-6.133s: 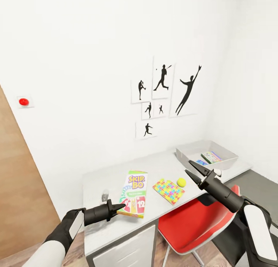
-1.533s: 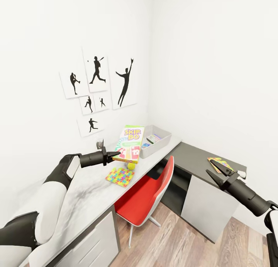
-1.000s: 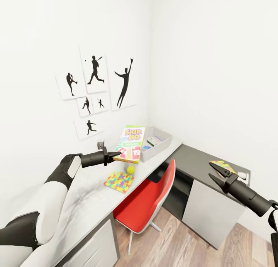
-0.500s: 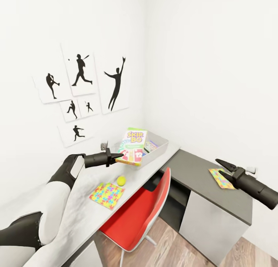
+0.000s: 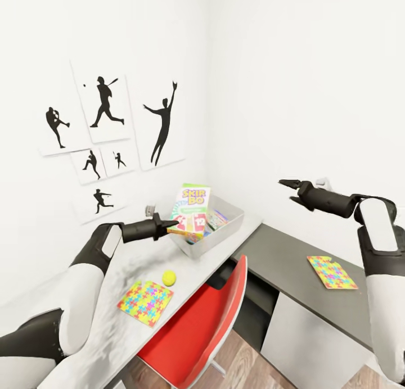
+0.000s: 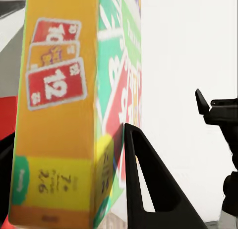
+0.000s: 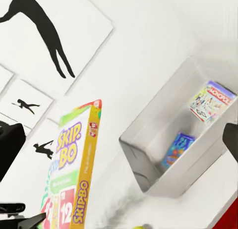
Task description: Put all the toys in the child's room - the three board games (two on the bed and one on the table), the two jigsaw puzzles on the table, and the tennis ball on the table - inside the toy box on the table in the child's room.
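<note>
While gripping the game (image 5: 191, 206) by its lower edge with the left gripper (image 5: 169, 227), holding it upright in the air, green-and-white printed face toward the head camera, orange side toward the left wrist camera. Fingers (image 6: 144, 179) pressed against the game's two broad faces.

Hard to tell from the head view whether over the near end of the box (image 5: 219, 244) or just short of it; lower corner about level with the rim there. Inside the box, two more: a white game (image 7: 212, 101) and a blue game (image 7: 178, 147).

Box on the table (image 5: 129, 259), toward the corner of the room, long side running along the table's length. Also on the table, apart from the box: ball (image 5: 169, 277), and just beside it a puzzle (image 5: 145, 303) lying flat near the front edge.

On the grey cabinet (image 5: 281, 254), a second puzzle (image 5: 332, 272), flat, well apart from the box.

Right gripper (image 5: 287, 185) raised in the air above the cabinet, fingers spread, pinching nothing, pointing toward the box and the held game.

Red chair (image 5: 197, 333) pushed in under the table's front edge. On the white wall behind the left arm, black silhouette pictures (image 5: 104, 105).
</note>
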